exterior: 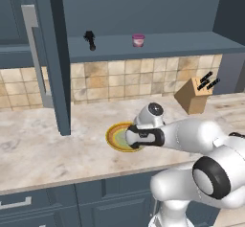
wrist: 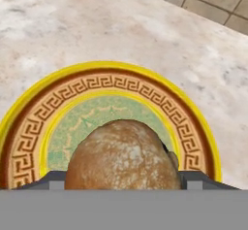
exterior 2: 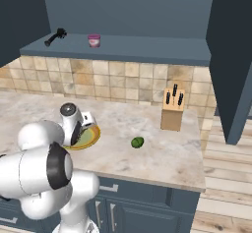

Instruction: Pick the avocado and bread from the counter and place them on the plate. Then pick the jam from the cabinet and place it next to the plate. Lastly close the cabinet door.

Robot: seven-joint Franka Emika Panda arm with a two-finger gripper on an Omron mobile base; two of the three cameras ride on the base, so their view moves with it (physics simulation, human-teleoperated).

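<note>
Your gripper (wrist: 121, 175) hangs over the plate (wrist: 29, 127), its fingers clamped on the bread (wrist: 121, 156), which covers the plate's green centre. The avocado (exterior 2: 137, 142) lies on the counter (exterior 2: 162, 153) at about three o'clock from the plate, well apart. The jam (exterior: 138, 40) stands on the open cabinet's (exterior: 158, 10) shelf, twelve o'clock above.
</note>
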